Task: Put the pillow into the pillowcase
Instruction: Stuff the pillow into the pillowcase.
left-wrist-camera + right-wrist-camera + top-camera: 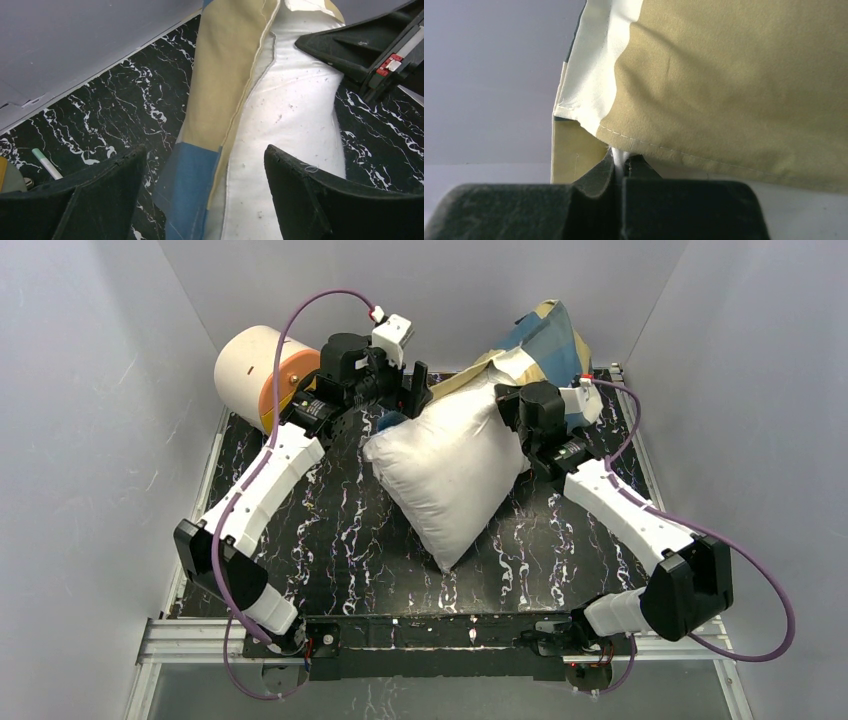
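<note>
The white pillow (455, 475) hangs slanted over the middle of the table. Its far end sits inside the blue, tan and cream pillowcase (545, 340), which rises at the back right. My left gripper (412, 396) hovers open at the pillow's far left corner. In the left wrist view its fingers straddle the pillowcase edge (225, 90) and the pillow (295, 115) without touching either; the left gripper (205, 160) holds nothing. My right gripper (621, 167) is shut on a thin white fold under the pillowcase's tan cloth (734, 75). Seen from above, the right gripper (512, 400) sits at the case's mouth.
A cream-and-orange cylinder (262, 375) lies at the back left, just behind the left wrist. Grey walls close in the black marbled table (330, 540) on three sides. A small white-and-green stick (47, 164) lies on the table by the left finger.
</note>
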